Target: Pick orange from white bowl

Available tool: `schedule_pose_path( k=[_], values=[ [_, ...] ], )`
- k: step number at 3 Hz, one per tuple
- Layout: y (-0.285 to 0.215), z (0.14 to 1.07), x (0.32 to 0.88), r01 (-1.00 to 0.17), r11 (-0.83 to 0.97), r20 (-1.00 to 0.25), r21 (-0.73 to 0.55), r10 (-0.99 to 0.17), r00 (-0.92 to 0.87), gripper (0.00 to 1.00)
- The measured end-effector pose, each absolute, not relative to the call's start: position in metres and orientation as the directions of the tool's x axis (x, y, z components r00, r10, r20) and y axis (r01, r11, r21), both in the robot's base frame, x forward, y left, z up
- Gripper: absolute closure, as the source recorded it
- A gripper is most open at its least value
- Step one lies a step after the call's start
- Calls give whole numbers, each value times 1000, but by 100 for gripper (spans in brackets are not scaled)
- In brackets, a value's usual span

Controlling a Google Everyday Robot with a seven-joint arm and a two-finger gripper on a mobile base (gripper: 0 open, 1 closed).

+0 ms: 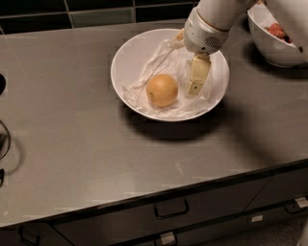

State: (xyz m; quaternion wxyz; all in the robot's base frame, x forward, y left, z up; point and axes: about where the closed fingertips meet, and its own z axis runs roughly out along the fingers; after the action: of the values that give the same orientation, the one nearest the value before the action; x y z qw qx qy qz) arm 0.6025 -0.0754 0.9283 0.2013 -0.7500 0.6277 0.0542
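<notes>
The orange (pixel 162 90), round with dull yellow-orange skin, lies in the white bowl (pixel 126 57) on its crumpled white paper lining, left of the bowl's centre. My gripper (pixel 189 65) hangs over the right half of the bowl, just right of the orange and apart from it. It is open and empty. One cream finger (pixel 198 76) points down onto the paper close beside the orange. The other finger (pixel 179 34) shows near the bowl's far rim.
A second white bowl (pixel 269 48) with red fruit pieces stands at the back right, under my arm. The grey counter (pixel 72 134) runs to a front edge with drawers below. A dark tiled wall (pixel 72 14) runs behind. Dark objects (pixel 2 139) sit at the left edge.
</notes>
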Motion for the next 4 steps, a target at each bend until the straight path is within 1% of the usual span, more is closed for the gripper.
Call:
schedule_pose_path(
  k=[1,2,3,4],
  values=[
    [-84,917,593,-973,-102,-371,-206,-912,174,8],
    [-79,909,595,-976,-118,-388,-185,-903,183,7],
    [-79,909,595,-976,-119,-389,-185,-903,183,0],
    [-79,909,595,-976,-119,-389,-185,-903,183,0]
  ],
)
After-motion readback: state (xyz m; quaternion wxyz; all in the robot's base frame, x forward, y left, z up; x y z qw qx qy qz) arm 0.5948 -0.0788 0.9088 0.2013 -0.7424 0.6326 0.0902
